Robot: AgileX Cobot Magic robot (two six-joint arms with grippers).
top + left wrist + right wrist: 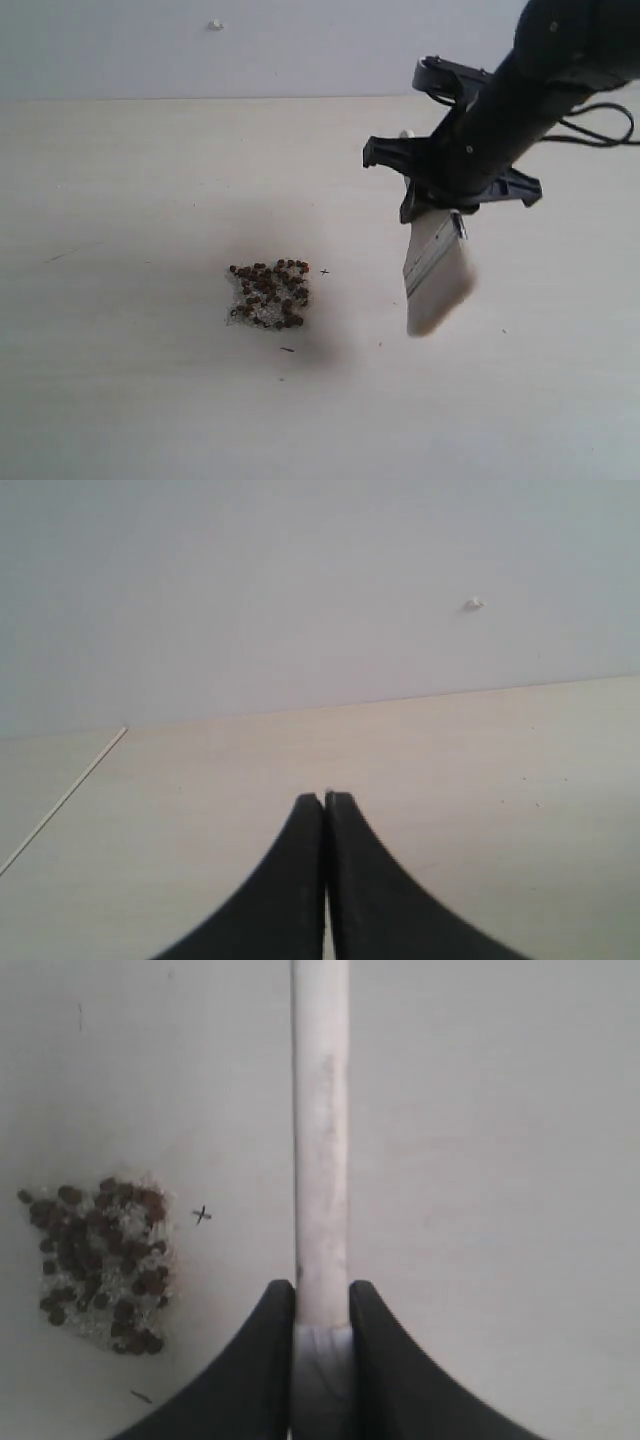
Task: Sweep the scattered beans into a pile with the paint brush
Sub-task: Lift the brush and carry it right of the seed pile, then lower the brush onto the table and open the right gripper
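Gripping the paint brush (436,268) in my right pincer (441,207), I hold it over the pale desk (120,200), to the right of the beans (270,295) in the exterior view. My jaws are clamped on the brush from both sides. The right wrist view shows the black fingers (255,1360) pressed against it. There the brush is seen edge-on, a narrow pale strip running straight out from between the fingertips. In the exterior view it hangs from the pincer with its silver metal band (432,255) just under the grip and the white bristles (437,300) pointing down at a slight tilt. The bristle tips are blurred, and I cannot tell whether they touch the desk.

The beans lie together in one compact pile (100,1265), small reddish-brown rounds on a patch of pale crumbs. The pile is near the brush but apart from it, with a strip of desk between them. A tiny dark cross mark (202,1215) sits on the desk between the pile and the brush, just beside the pile's edge. A short dark sliver (140,1396) lies close to the pile on another side.

My left pincer (324,800) is closed, its two black fingertips pressed together. It hovers over the desk, facing the grey wall (250,580).
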